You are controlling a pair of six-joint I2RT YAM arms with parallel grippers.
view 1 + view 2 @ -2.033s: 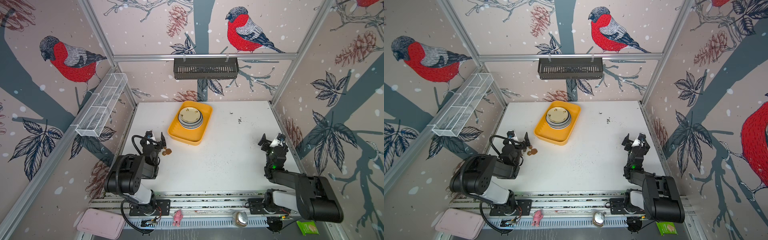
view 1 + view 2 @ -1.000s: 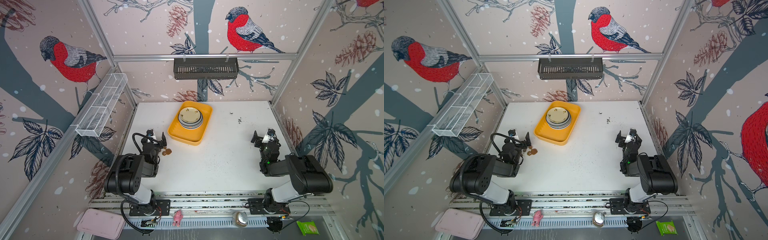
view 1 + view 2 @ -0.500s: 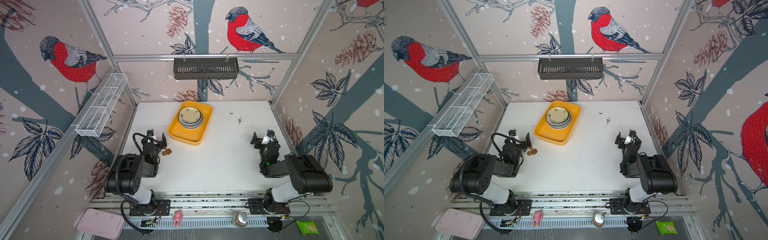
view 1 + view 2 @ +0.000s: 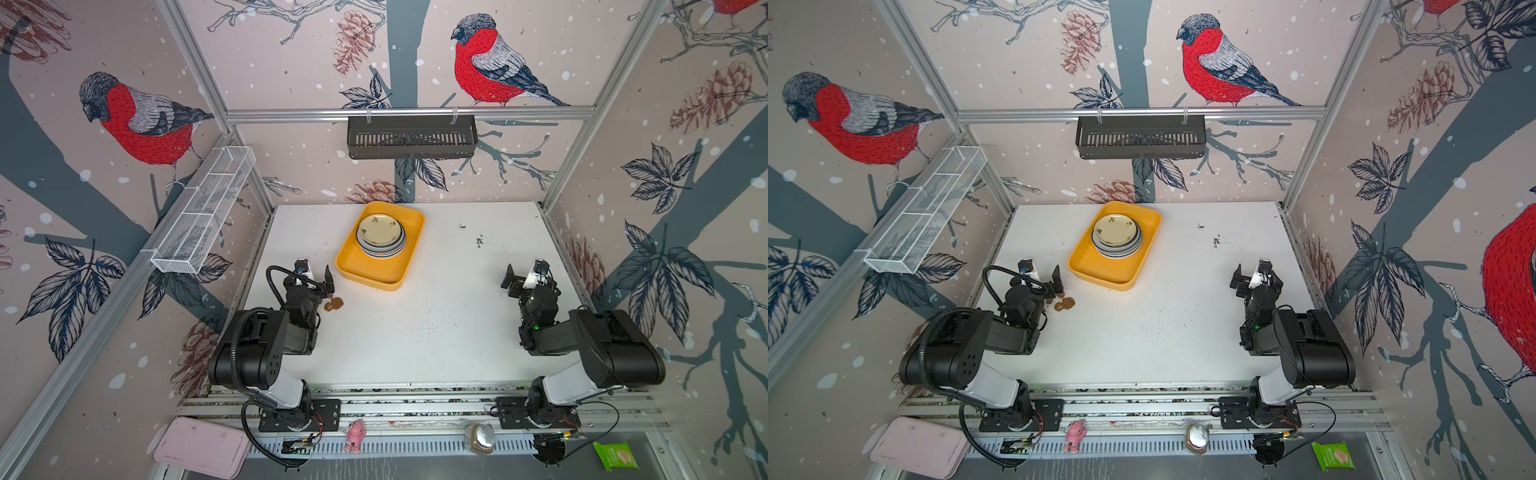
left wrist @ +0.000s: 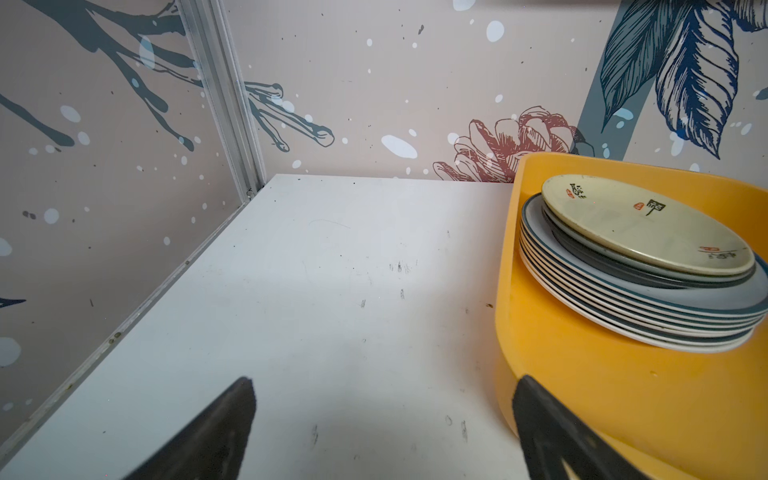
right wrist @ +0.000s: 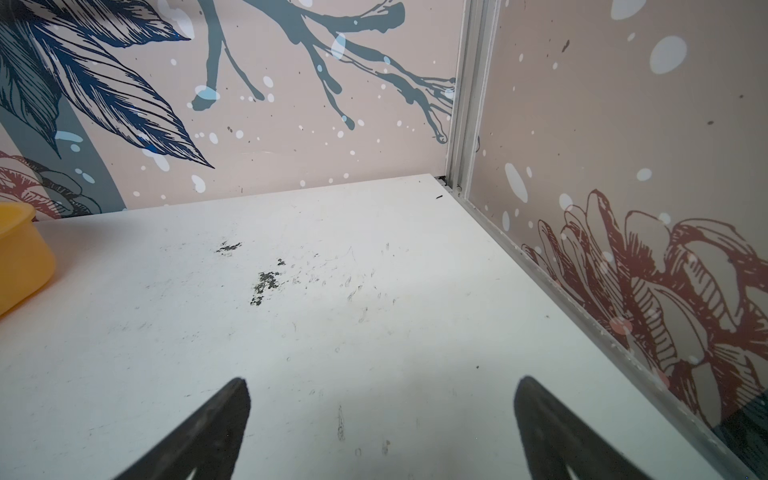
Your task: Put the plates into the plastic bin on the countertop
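Though agape, left pincer (image 4: 315, 273), right pincer (image 4: 523, 276) empty.

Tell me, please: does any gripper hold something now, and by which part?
Nothing is held. The left gripper and the right gripper are open and empty; the plates lie stacked in the plastic bin.

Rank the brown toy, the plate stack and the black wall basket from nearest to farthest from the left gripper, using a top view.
1. Brown toy, right beside the left gripper.
2. Plate stack, in the plastic bin farther back.
3. Black wall basket, up on the back wall.
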